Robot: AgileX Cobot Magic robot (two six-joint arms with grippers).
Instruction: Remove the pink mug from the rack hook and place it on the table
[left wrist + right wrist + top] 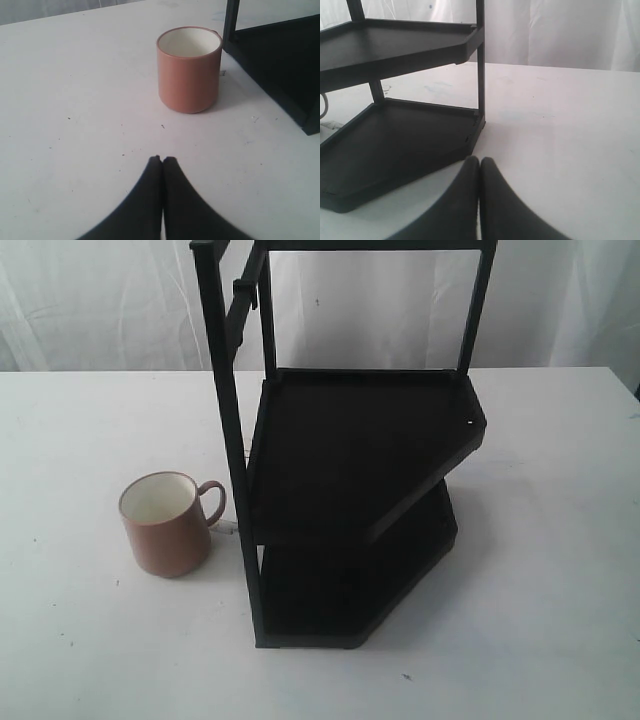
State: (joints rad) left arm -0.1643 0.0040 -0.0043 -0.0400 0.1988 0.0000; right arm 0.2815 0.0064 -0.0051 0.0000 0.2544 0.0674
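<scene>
The pink mug (167, 524) stands upright on the white table (70, 430), just left of the black rack (360, 450), its handle turned toward the rack's front post. The rack hook (242, 292) is a short black peg on the upper side bar, with nothing hanging on it. In the left wrist view the mug (189, 69) stands a short way beyond my left gripper (162, 160), which is shut and empty. My right gripper (479, 161) is shut too, empty, near the lower shelf's corner (472, 131). Neither gripper shows in the exterior view.
The rack has two dark shelves (380, 570) and tall thin posts (480, 55). A white curtain (90, 300) hangs behind the table. A few scuff marks show on the table behind the rack.
</scene>
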